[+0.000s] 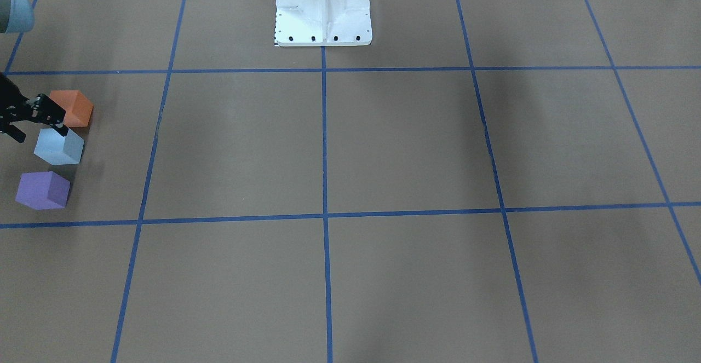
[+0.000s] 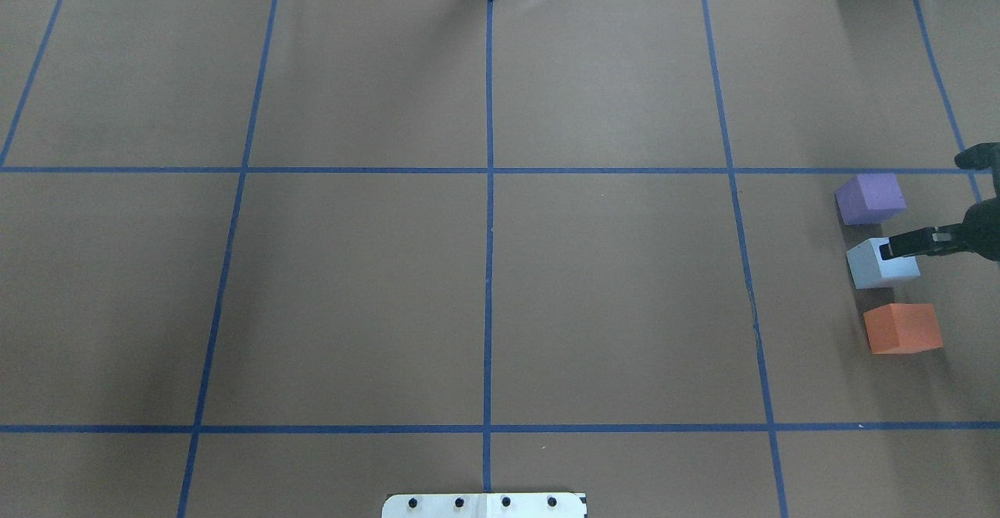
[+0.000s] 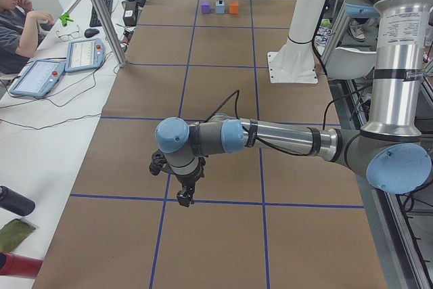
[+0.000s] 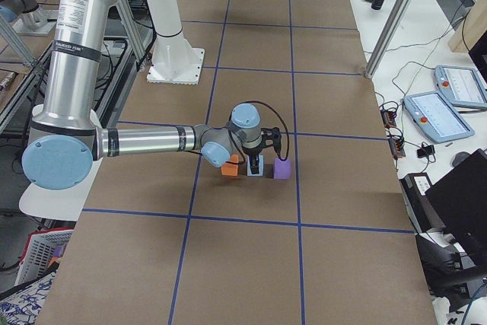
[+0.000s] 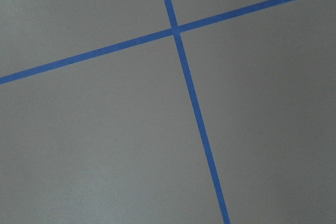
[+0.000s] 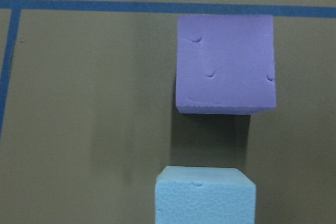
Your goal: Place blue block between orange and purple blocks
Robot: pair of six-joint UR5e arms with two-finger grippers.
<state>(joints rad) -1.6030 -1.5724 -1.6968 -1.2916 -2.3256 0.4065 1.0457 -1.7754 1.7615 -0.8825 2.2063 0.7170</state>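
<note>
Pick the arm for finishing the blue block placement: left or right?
Right. Its claw is at the blue block, which sits between the orange block and the purple block. The left arm hangs far from them; its wrist camera shows only tape lines.

I can read no word, number or brand in any of my views. The silver upper tube of the near arm [image 4: 76,36] carries a line of small dark print running along its length, but it is too small for me to make out. The blue-framed tablet screens on the white side bench [image 4: 434,116] show pale panels, and whatever is on them is blurred.
</note>
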